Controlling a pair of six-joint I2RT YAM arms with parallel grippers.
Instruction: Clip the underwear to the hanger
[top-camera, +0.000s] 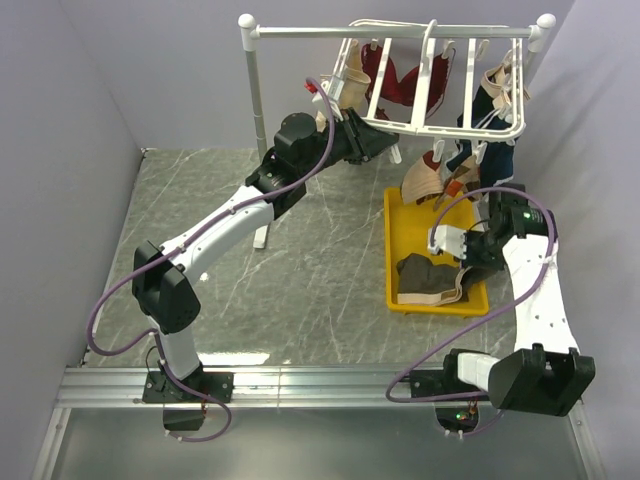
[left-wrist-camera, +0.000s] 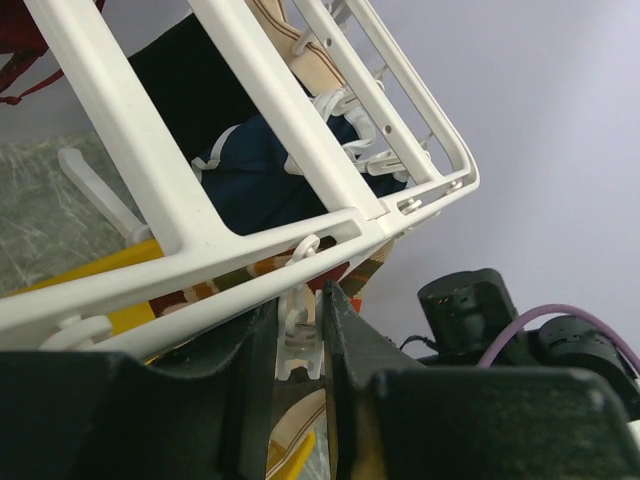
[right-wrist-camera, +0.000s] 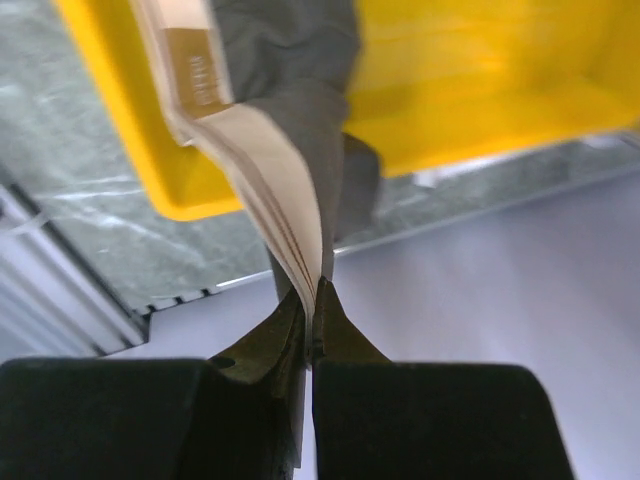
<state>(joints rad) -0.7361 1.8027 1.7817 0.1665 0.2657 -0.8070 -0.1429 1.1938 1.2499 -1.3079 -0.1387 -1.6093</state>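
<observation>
Grey-brown underwear (top-camera: 428, 278) in yellow tray (top-camera: 400, 215), right of centre, top view.
Right gripper (right-wrist-camera: 312, 325) clenched on its beige band; left gripper (left-wrist-camera: 299, 305) straddles a hanger (left-wrist-camera: 130, 130) clip (left-wrist-camera: 298, 335), squeeze unclear.

Left arm (top-camera: 215, 225): white links, bulky black joint housings.
Right arm (top-camera: 535, 290): white link dotted with small dark screws, black joints.
Cables (top-camera: 100, 320): purple, looping outside each arm.
Left hand (left-wrist-camera: 300, 350): matte black, wedge-shaped fingers.
Right hand (right-wrist-camera: 312, 325): black, fingers tapering to thin tips.
</observation>
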